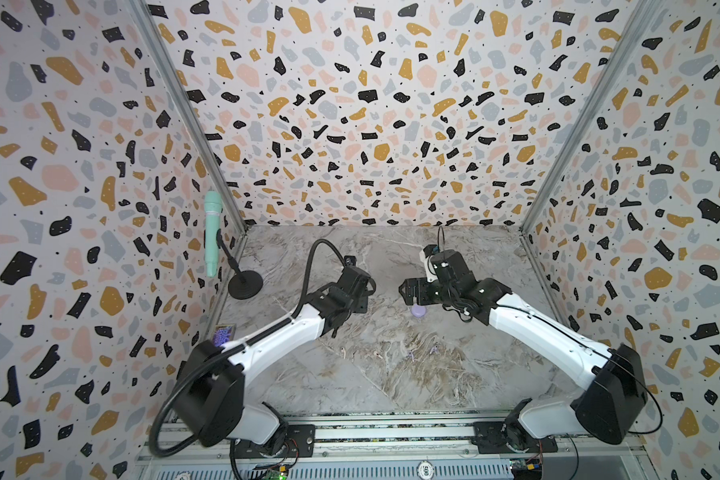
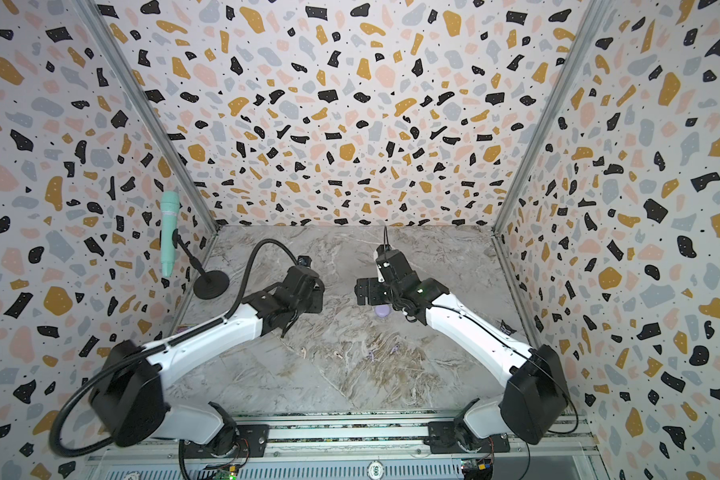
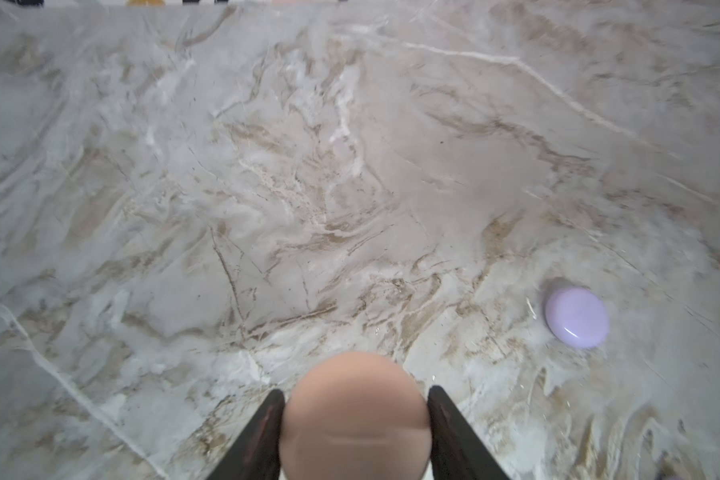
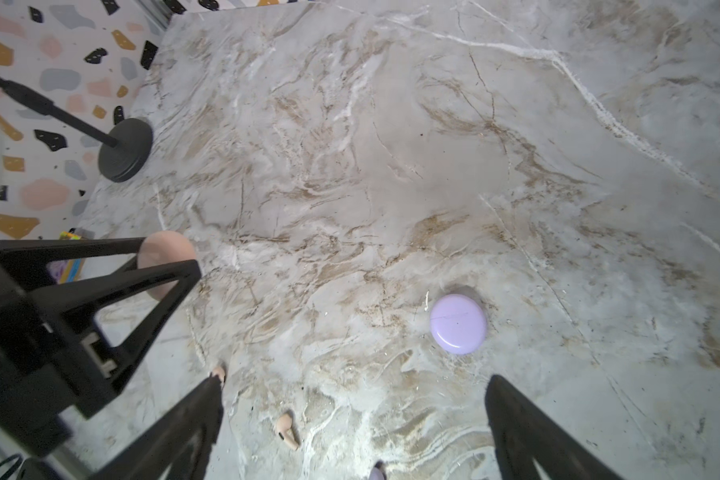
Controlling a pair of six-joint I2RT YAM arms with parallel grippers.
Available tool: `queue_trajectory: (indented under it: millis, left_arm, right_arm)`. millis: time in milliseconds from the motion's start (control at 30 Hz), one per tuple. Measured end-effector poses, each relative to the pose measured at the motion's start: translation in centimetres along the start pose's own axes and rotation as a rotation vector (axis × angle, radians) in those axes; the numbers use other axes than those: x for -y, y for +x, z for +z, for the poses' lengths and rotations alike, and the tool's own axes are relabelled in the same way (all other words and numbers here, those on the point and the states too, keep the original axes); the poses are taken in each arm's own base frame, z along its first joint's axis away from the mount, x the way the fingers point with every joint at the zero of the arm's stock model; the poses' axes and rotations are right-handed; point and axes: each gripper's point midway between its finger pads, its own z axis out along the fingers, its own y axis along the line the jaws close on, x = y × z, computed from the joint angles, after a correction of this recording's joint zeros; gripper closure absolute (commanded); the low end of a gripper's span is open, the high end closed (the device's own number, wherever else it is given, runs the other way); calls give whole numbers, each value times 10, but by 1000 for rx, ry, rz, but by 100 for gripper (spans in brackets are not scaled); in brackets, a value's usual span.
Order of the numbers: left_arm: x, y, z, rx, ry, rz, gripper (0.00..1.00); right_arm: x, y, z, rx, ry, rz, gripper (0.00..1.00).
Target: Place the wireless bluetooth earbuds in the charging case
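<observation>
Left wrist view shows the left hand (image 3: 356,392) closed on a pale pink round plastic case (image 3: 354,424). Its two black fingers (image 3: 267,432) press on opposite sides of the case, which fills the whole gap between them. If this pink case touches the grey and beige marble-patterned tabletop (image 3: 350,166), I cannot tell.

From the right wrist view, the right hand (image 4: 354,384) stands wide open and has hold of nothing. A lavender round plastic case (image 4: 458,324) lies flat on the tabletop with its lid shut, a little beyond the fingertips and apart from both of them. In both top views this lavender case (image 1: 417,311) (image 2: 381,311) shows just at the near edge of the right hand, partly hidden by it.

The wireless earbuds all lie loose on the tabletop, outside the cases. In both top views they make a loose row between the two arms, closer to the arm bases than the hands are. Two pale pink earbuds (image 1: 344,351) (image 2: 337,354) are toward the left arm, and two lavender earbuds (image 1: 433,349) (image 2: 371,355) are toward the right arm. In the right wrist view one pale pink bud sits just beside the tip of one right finger; contact I cannot tell.

Further out, a black round microphone stand base (image 1: 245,284) stands near the left wall.
</observation>
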Motion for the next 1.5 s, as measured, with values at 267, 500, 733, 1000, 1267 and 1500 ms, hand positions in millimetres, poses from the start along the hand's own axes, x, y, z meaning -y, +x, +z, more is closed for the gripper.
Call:
queue_trajectory:
  millis: [267, 500, 733, 1000, 1267, 1500]
  left_arm:
    - [4, 3, -66, 294, 167, 243, 100]
    - [25, 20, -100, 490, 299, 545, 100]
    - [48, 65, -105, 541, 406, 801, 100]
    - [56, 67, -107, 591, 408, 873, 100]
    - [59, 66, -107, 606, 418, 868, 100]
    - [63, 71, -103, 583, 437, 870, 100]
  right_arm:
    - [-34, 18, -37, -9, -262, -110, 1]
    - [-66, 29, -56, -33, -472, -168, 0]
    - [-84, 48, -52, -100, -574, -182, 8]
    - [-119, 72, -39, -159, -651, -233, 23]
    - [-132, 96, -18, -221, -654, -247, 37]
    - [-144, 94, -17, -190, -672, -256, 47]
